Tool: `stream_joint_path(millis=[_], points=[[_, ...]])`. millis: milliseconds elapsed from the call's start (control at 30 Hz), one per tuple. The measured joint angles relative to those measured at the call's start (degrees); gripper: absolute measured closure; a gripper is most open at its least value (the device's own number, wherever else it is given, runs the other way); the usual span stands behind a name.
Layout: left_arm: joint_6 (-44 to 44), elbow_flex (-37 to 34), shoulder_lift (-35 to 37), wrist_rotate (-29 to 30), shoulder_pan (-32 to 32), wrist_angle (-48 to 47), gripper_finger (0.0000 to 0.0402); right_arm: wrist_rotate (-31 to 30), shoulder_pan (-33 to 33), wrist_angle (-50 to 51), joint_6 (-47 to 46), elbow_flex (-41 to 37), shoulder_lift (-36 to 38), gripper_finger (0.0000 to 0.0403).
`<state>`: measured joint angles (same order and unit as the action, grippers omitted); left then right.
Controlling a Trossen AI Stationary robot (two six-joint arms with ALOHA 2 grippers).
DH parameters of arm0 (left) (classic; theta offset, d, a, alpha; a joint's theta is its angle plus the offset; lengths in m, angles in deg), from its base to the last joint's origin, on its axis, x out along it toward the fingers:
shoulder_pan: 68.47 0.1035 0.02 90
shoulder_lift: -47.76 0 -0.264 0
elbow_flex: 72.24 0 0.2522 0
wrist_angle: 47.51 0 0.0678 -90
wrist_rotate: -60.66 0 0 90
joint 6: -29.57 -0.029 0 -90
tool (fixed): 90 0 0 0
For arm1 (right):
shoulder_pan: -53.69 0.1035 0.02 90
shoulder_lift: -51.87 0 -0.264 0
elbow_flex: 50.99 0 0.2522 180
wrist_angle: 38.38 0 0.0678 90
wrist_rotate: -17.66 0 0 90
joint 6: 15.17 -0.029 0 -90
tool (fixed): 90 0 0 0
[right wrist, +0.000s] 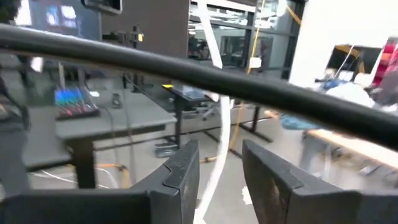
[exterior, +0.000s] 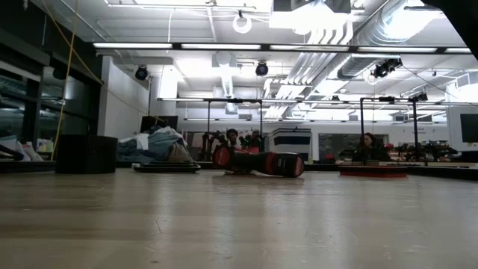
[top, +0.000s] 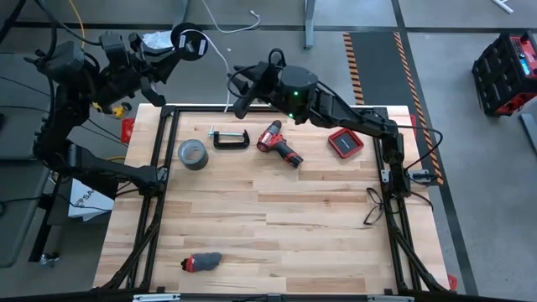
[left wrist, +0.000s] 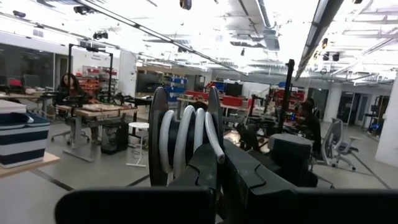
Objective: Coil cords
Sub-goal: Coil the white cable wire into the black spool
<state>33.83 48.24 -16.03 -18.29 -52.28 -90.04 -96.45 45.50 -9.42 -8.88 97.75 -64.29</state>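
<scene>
Beyond the table's far edge (top: 201,107), the white cable (right wrist: 219,140) runs between the right tool's (right wrist: 221,171) parted fingers.

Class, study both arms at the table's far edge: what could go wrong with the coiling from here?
1. The right gripper is open around the white cable without pinching it, so the cable could slip free.
2. The loops on the black spool, held by the left gripper off the table, could loosen.

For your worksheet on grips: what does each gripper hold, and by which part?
Left gripper: shut on the black disc, gripped at its edge, white cable wound around it. Right gripper: fingers apart around the hanging cable, not clamped.
</scene>
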Motion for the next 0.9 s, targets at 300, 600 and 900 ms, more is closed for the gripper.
stream_joint_path(millis=[300,600,900], points=[[0.00,-0.02,0.00,-1.08,0.02,2.06,0.0401,0.13,-0.94,1.30,-6.68,0.02,-1.25,0.0288],[0.01,-0.02,0.00,-2.58,0.01,2.56,0.0401,0.23,-1.16,1.26,-9.90,0.02,-1.66,0.0288],[0.01,-0.02,0.00,-2.58,0.02,2.57,0.0401,0.27,-1.16,1.33,-10.33,0.02,-1.66,0.0295]])
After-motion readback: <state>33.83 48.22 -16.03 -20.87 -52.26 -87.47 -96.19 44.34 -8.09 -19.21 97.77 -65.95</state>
